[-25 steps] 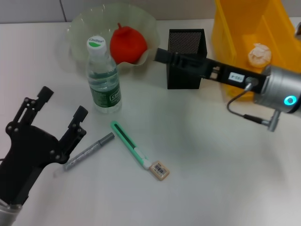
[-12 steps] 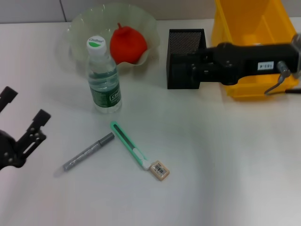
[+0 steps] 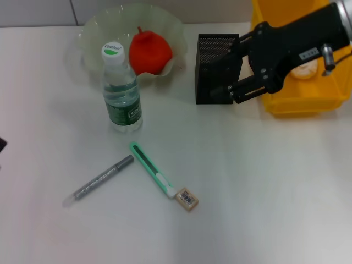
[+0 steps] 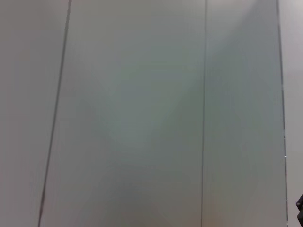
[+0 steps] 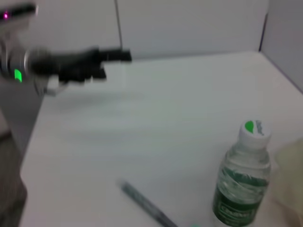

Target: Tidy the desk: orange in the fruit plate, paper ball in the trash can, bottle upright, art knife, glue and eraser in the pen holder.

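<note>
Beside the pen holder [image 3: 217, 69], the right gripper [image 3: 224, 82] is held open and empty, and should be lowered squarely over the knife [image 3: 151, 169].

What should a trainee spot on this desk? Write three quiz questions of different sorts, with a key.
1. True or false: the orange already lies in the fruit plate.
2. Which lies closest to the eraser? A) the orange B) the art knife C) the fruit plate
3. Fill in: the right gripper, open and empty, hovers beside the black mesh ____.

Key: 1 true; 2 B; 3 pen holder.
</note>
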`<action>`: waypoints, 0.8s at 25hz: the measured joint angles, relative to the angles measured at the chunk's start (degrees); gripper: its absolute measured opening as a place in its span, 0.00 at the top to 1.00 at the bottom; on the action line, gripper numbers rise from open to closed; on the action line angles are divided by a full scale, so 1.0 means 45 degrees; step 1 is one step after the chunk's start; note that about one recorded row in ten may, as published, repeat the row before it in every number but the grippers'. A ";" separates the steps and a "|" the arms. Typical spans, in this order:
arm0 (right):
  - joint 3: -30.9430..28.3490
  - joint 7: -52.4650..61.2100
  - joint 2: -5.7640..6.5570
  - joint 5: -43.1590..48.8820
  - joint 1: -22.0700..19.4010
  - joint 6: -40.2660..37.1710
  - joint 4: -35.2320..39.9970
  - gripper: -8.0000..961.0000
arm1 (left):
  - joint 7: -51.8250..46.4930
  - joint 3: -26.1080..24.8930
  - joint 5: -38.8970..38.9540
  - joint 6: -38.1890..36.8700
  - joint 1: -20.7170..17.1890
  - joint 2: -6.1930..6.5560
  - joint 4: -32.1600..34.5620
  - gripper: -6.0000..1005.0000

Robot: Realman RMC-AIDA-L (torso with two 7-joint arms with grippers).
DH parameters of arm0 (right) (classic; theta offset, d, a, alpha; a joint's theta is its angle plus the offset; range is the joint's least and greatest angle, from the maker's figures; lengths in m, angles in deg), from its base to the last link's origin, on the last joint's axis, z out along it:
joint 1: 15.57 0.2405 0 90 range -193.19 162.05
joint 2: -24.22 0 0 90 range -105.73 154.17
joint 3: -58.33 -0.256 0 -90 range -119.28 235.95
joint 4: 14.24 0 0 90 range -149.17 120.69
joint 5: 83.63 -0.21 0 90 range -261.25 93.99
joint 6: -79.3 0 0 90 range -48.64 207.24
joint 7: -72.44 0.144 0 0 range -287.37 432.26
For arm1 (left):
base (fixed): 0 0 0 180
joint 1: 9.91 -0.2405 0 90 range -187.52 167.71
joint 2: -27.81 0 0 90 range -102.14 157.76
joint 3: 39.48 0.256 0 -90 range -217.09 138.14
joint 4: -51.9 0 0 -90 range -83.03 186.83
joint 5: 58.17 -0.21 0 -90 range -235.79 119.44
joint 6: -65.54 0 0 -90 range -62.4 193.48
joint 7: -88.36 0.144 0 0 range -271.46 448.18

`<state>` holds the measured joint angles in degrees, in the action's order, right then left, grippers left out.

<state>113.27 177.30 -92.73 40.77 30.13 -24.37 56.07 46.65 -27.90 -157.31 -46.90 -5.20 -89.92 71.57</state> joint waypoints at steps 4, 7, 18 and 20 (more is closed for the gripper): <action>0.0933 -0.0650 0.0048 0.1369 0.1333 0.0122 -0.0314 0.36 | -0.0692 -0.0336 0.0013 -0.0024 -0.0239 0.0075 0.0349 0.20; 0.1632 -0.0380 -0.0028 0.2232 0.2138 0.0071 -0.0963 0.36 | -0.0730 -0.0449 0.0019 -0.0056 -0.0323 0.0077 0.0374 0.20; 0.5851 0.4629 -0.0632 0.2878 0.4269 0.2042 -0.4053 0.36 | -0.0601 -0.0671 -0.0050 -0.0076 -0.0724 0.0045 0.0448 0.20; 0.6612 0.5795 -0.0640 0.2755 0.4401 0.2713 -0.4350 0.36 | -0.0602 -0.0664 -0.0060 -0.0076 -0.0701 0.0070 0.0545 0.20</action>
<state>143.03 203.37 -95.60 53.17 49.93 -12.16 36.50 43.94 -30.89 -157.58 -47.24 -8.36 -89.61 74.02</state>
